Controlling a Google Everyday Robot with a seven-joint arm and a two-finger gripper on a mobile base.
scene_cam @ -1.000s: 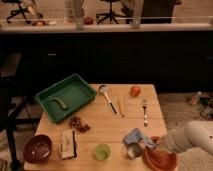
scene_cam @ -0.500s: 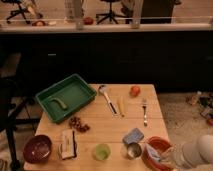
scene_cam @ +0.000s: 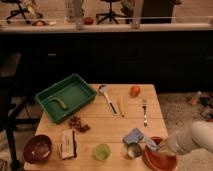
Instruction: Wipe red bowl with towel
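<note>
1. Red bowl (scene_cam: 159,160), orange-red and tilted, was seen at the bench's (scene_cam: 100,122) front right corner.
2. Gripper (scene_cam: 159,145) was positioned at its rim, beside the towel (scene_cam: 134,136).
3. Jaw state: shut.

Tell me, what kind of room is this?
Probably an office or lab: office chairs stand behind a dark counter. The gripper is over the red bowl on a wooden table.

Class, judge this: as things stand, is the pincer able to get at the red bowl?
Probably yes. The pincer already sits at the red bowl's rim, with nothing between them; the towel lies just left.
</note>
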